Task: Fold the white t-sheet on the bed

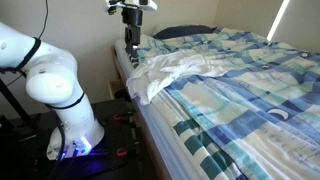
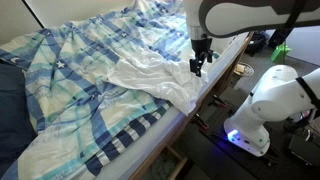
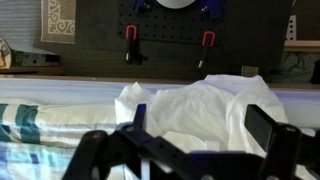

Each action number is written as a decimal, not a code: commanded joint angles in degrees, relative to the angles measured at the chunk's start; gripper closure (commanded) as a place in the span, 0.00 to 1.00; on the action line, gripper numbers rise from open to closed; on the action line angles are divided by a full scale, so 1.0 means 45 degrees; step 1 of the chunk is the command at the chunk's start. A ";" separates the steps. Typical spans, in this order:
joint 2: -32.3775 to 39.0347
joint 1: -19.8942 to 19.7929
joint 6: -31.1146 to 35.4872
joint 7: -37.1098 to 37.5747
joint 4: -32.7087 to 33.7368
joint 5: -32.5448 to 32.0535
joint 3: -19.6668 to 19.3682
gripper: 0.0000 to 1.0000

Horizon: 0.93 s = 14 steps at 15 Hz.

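Wrinkled, bunched white t-sheet (image 2: 150,76) on the patchwork bed (image 2: 70,95), its long axis running from the right edge leftward. The gripper (image 2: 199,66) hangs wide open beside it.

No text, label, brand, number or sign can be read in any view. The framed panel (image 3: 58,20) at the far left of the wrist view carries a pale ornament, too blurred to tell whether it holds any writing. The t-sheet (image 1: 165,75) shows plain white cloth with no print, and the robot base (image 2: 255,130) shows no legible mark.
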 commanded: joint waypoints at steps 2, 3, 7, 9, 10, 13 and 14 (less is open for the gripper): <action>0.0031 0.0139 -0.0015 0.0078 0.0019 -0.0062 -0.0105 0.00; 0.0031 0.0139 -0.0015 0.0078 0.0019 -0.0062 -0.0105 0.00; 0.0031 0.0139 -0.0015 0.0078 0.0019 -0.0062 -0.0105 0.00; 0.0031 0.0139 -0.0015 0.0078 0.0019 -0.0062 -0.0105 0.00; 0.0031 0.0139 -0.0015 0.0078 0.0019 -0.0062 -0.0105 0.00; 0.0066 0.0123 0.0066 0.0089 -0.0065 0.0022 -0.0161 0.00; 0.0012 0.0081 0.0219 0.0352 -0.0254 0.0113 -0.0096 0.00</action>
